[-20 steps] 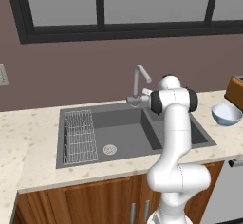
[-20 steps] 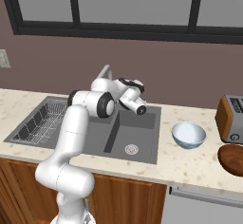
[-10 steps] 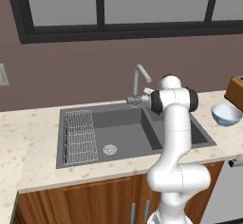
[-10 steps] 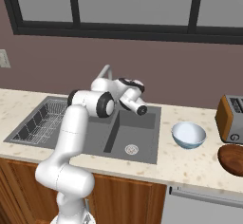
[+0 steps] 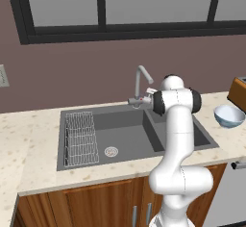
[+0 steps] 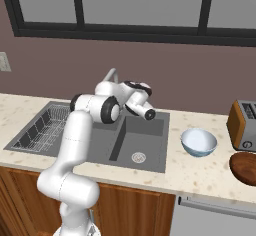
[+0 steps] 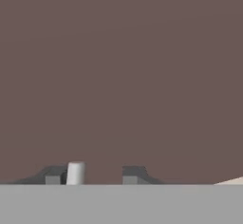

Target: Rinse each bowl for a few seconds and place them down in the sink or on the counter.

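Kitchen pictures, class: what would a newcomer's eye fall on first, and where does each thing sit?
The white arm rises before the dark double sink, its gripper up at the curved silver tap. A pale blue bowl sits on the beige counter right of the sink, with a toaster beyond it.

No text, label, brand, number or sign can be read anywhere in these pictures.
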You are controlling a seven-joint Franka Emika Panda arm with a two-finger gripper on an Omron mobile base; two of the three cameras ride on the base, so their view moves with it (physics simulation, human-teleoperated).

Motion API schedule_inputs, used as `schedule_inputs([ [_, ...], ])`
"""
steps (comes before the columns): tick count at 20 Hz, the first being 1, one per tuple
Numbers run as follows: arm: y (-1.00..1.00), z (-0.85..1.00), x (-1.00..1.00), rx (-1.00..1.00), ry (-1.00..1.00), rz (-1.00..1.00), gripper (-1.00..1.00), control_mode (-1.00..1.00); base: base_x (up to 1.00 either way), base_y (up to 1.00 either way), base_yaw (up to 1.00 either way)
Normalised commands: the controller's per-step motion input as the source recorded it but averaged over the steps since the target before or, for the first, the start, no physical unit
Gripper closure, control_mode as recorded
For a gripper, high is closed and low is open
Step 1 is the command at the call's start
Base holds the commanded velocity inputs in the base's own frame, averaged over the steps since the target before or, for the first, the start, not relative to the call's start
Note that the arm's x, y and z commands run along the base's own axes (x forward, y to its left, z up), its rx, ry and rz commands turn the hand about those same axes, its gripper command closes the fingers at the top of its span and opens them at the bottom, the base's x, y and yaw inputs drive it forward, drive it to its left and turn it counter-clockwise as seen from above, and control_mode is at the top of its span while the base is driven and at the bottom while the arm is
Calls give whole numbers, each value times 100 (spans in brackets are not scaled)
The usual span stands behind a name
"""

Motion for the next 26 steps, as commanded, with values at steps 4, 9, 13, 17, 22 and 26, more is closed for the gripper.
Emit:
schedule_inputs([
  [4, -2, -55, -59, -1, 2, -2, 100, -100, 0, 0, 0],
  [9, -5, -57, -62, -1, 1, 0, 100, -100, 0, 0, 0],
  [13, -49, 3, -21, 8, -4, 0, 100, -100, 0, 0, 0],
  [17, -43, 31, -4, 9, -7, 0, 100, -100, 0, 0, 0],
  [22, -31, 37, -15, 10, -5, 2, 100, -100, 0, 0, 0],
  [26, -3, 33, -35, 8, -3, 4, -100, -100, 0, 0, 0],
])
